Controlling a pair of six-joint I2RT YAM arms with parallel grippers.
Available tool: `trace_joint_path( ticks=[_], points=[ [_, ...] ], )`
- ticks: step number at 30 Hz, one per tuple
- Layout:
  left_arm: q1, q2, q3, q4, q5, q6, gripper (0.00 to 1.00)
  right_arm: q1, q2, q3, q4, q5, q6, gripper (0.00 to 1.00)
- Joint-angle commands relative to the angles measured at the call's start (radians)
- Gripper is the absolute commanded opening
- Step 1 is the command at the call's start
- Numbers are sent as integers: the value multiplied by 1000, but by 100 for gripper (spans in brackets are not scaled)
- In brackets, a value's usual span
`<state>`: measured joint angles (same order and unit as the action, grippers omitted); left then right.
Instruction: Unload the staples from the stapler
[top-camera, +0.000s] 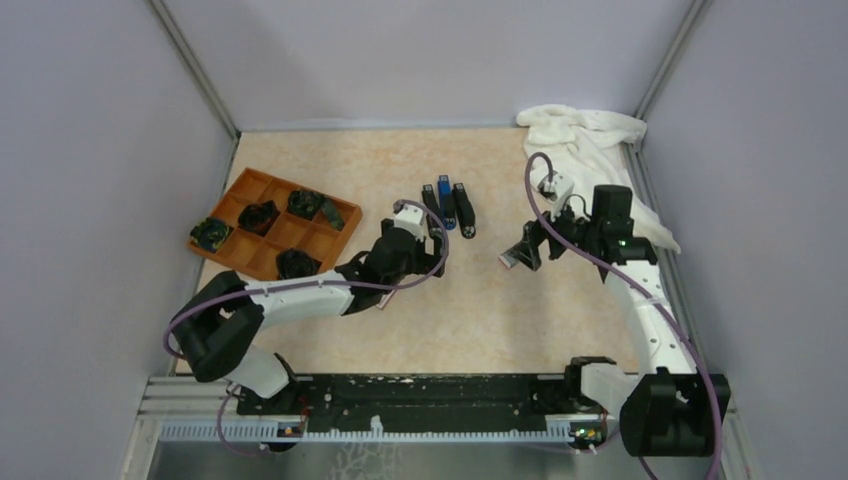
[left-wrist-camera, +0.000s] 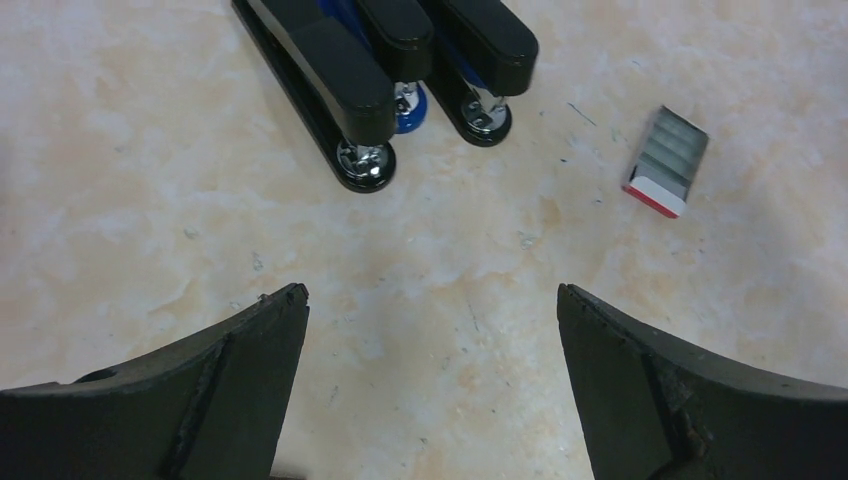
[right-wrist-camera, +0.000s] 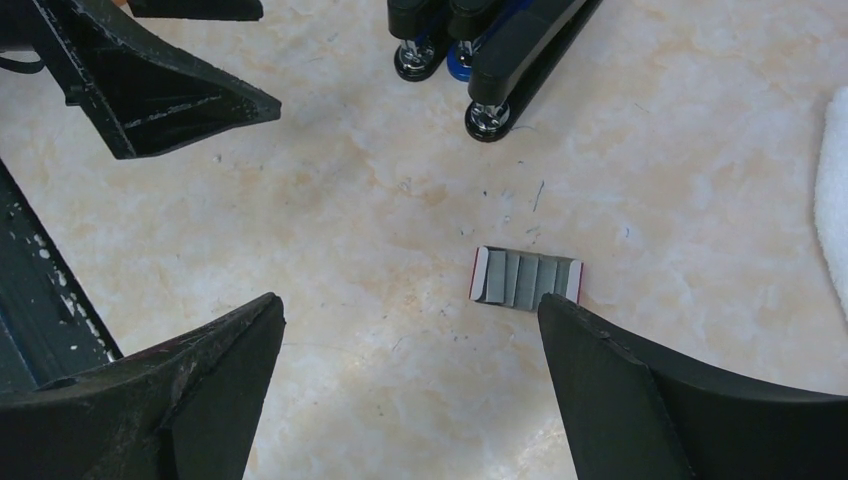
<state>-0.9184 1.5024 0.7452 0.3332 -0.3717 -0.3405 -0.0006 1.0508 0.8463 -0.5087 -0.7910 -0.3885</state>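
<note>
Three slim staplers lie side by side in mid-table. A black stapler (top-camera: 431, 207) (left-wrist-camera: 330, 85) is on the left, a blue one (top-camera: 445, 200) (left-wrist-camera: 408, 112) in the middle, and a second black one (top-camera: 464, 211) (left-wrist-camera: 482, 55) on the right. I cannot tell the two black ones apart. All are closed, and any staples inside are out of view. My left gripper (top-camera: 420, 235) (left-wrist-camera: 431, 292) hovers open just short of the staplers' near ends, with nothing between its fingers. My right gripper (top-camera: 518, 258) (right-wrist-camera: 410, 300) is open and empty to their right.
A small white-and-red box (left-wrist-camera: 667, 160) (right-wrist-camera: 525, 278) of grey strips lies on the table by my right gripper's finger. An orange compartment tray (top-camera: 262, 187) with dark objects sits at the left. A white cloth (top-camera: 590, 140) is bunched at the back right. Walls enclose the table.
</note>
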Motion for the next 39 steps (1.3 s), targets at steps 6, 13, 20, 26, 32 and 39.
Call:
trace_joint_path(
  ticks=[6,13,20,26,32,39],
  points=[
    [175,-16,-16,130,175,-63,98,17,38,9,136,-34,64,99],
    [323,24,-58,308,344,-109,96,122,153,88,240,147,143,99],
    [347,49,89,361,307,-10,94,313,501,405,104,502,233,77],
    [355,42,329,304,165,140,95,368,749,645,-55,578,296,67],
    [358,5,159,421,112,234,97,379,819,703,-54,606,306,67],
    [365,15,64,517,140,252,97,395,908,758,-52,581,328,66]
  ],
)
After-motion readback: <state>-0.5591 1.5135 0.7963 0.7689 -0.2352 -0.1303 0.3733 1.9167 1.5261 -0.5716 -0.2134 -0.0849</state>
